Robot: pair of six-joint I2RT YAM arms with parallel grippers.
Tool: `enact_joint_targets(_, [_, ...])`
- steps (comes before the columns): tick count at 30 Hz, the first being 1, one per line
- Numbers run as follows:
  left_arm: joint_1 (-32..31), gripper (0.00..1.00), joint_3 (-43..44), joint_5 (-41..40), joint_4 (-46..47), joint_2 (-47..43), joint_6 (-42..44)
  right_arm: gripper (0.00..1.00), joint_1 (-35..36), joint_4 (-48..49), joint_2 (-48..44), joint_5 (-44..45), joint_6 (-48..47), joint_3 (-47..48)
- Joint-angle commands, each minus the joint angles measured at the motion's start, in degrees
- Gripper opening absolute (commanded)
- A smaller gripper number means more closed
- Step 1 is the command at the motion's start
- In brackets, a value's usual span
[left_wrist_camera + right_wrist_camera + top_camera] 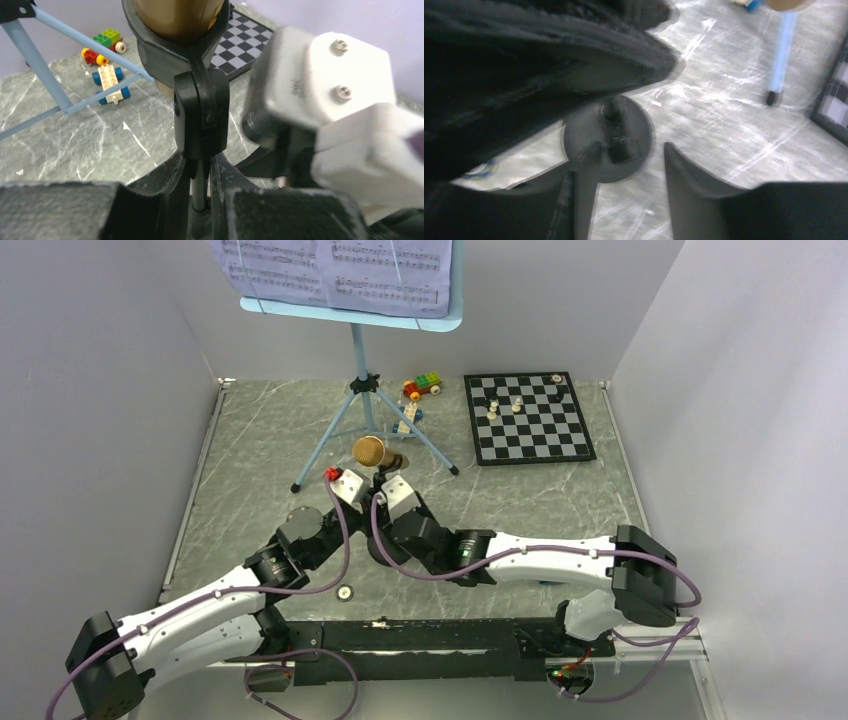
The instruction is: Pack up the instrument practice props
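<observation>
A gold-brown microphone (369,451) (175,20) sits in the clip of the small black mic stand (202,115). My left gripper (350,486) (200,170) is shut on the stand's thin rod just under the clip. My right gripper (395,490) (630,160) hangs close on the other side, above the stand's round base (634,125). Its jaws are open, with only the base and table between them. Behind stands the light-blue music stand (365,390) (45,75) with white sheet-music pages (340,265) on its desk.
A chessboard (528,418) with several pieces lies at the back right. A toy brick car (422,387) (105,42) and a loose wheeled brick piece (111,85) sit near the tripod legs (781,55). A small round object (346,592) lies near the arm bases. White walls enclose the table.
</observation>
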Motion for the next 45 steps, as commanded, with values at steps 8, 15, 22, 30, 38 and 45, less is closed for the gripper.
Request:
enact_joint_targets(8, [-0.4,0.00,2.8,0.6,-11.0,4.7,-2.8,0.80,-0.5,-7.1,-16.1,-1.1,4.6,-3.0])
enact_joint_targets(15, [-0.4,0.00,4.1,0.4,-14.0,8.5,-4.1,0.80,-3.0,-8.2,-24.7,-3.2,10.4,-7.4])
enact_joint_targets(22, [-0.5,0.00,4.5,1.1,-15.6,12.5,-6.0,0.80,-4.2,-8.5,-27.8,-4.3,12.8,-9.5])
enact_joint_targets(30, [-0.5,0.00,1.1,0.5,-15.6,14.8,-10.2,0.80,-4.4,-7.6,-27.0,-5.6,14.6,-11.5])
enact_joint_targets(38, [-1.1,0.00,-4.8,0.8,-13.3,14.3,-14.2,0.80,-5.8,-3.2,-22.8,-10.9,15.4,-11.9])
enact_joint_targets(45, [-1.5,0.00,-8.4,0.6,-11.7,7.4,-14.8,0.75,-10.5,7.4,-19.2,-21.8,15.5,-13.0])
